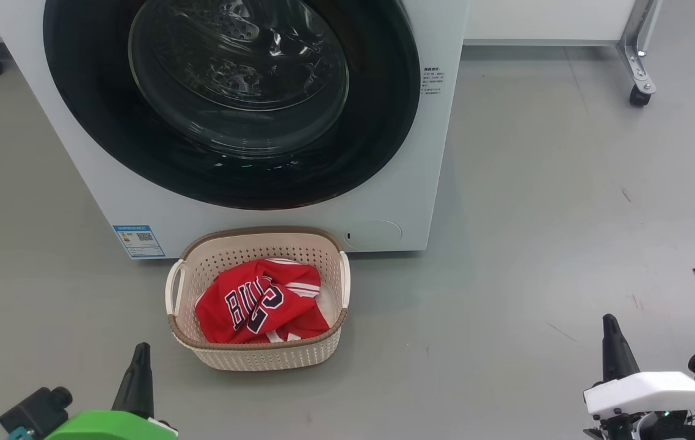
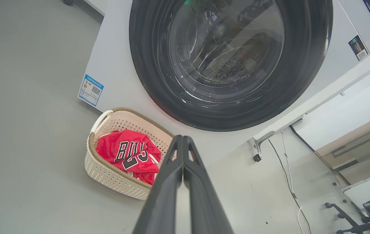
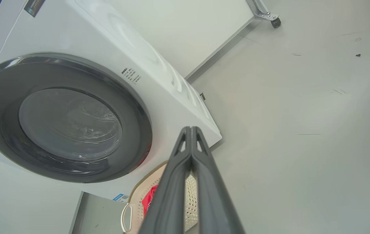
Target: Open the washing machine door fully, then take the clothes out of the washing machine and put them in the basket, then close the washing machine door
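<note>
Door point(image 1: 231, 98) shut, clothes point(image 1: 256, 302) in basket point(image 1: 262, 357): the job looks done. Both arms' jaws are together, empty, parked clear.

**Lighting bright and even; wide-angle bending in wrist views**

Illumination: bright, diffuse, from overhead. The grey floor point(image 1: 537, 214) carries only faint, soft-edged shadows, one to the right of the basket point(image 1: 256, 357) and one along the foot of the washing machine point(image 1: 384, 201). Glare: small white highlights and curved reflections on the glossy washing machine door point(image 1: 231, 91) in all three views. Focus: head view sharp throughout. Wrist views: the machine's straight edges bow toward the frame borders.
</note>
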`<state>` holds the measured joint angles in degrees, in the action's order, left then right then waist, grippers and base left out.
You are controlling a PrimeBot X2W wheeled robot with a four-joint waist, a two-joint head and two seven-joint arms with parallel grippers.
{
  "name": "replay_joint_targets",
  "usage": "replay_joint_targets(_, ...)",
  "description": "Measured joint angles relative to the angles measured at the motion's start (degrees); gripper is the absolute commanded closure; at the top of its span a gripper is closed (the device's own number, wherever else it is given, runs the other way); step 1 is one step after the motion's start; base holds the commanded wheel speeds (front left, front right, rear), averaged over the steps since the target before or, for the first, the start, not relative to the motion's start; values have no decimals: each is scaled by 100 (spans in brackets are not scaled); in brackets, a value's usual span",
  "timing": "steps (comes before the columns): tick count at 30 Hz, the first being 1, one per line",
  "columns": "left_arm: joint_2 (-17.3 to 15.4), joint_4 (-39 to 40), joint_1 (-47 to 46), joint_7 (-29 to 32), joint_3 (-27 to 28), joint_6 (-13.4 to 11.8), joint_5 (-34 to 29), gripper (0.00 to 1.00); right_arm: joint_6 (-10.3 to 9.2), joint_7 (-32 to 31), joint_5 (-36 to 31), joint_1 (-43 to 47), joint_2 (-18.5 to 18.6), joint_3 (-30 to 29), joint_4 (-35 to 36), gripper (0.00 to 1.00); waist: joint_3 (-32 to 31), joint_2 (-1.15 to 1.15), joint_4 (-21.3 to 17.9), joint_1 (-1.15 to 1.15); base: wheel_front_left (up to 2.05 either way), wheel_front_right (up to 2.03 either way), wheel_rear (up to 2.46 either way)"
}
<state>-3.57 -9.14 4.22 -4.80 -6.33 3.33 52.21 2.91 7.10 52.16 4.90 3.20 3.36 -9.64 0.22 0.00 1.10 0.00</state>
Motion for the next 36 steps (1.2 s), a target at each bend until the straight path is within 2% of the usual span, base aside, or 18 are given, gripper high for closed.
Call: replay_joint_targets(36,-16,-401,-467,581,504,236,2846,100,233,-637,2953,-494,136,-405,-352,100,-2,0,-74,0,0,0,0)
